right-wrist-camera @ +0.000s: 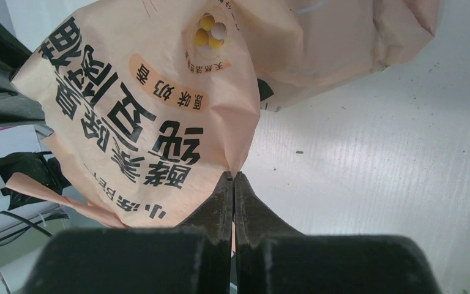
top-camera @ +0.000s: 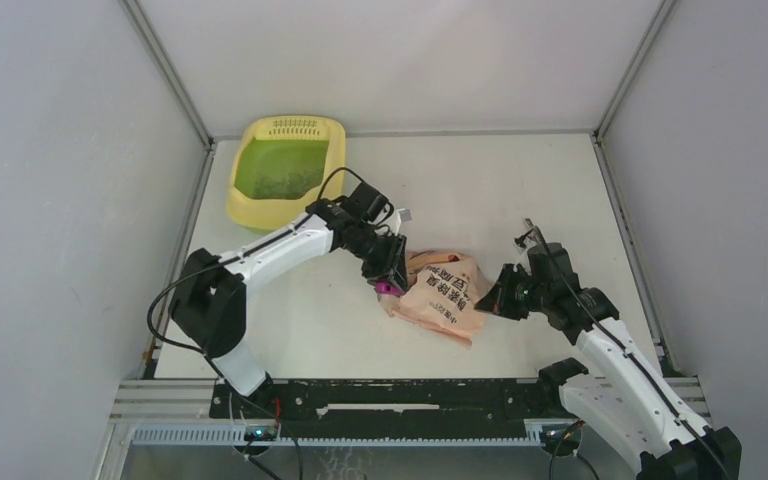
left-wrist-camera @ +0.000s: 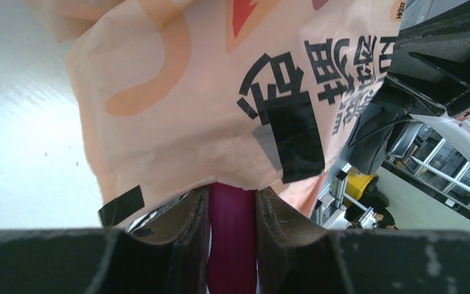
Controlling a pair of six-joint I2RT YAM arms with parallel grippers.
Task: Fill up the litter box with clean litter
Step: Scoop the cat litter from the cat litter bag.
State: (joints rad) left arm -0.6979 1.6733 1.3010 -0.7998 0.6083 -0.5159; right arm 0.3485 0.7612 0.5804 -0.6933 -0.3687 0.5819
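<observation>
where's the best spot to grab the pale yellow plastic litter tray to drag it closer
Probably pinch the pale yellow litter tray at its near rim, coming from above: that thin upright wall is on the near side, while the grilled far end sits close by the back wall.

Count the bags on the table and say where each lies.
1. The peach bag lies near the middle of the table; the right gripper pinches its edge, and the left gripper, holding the magenta cutter, is at its other end.
</observation>
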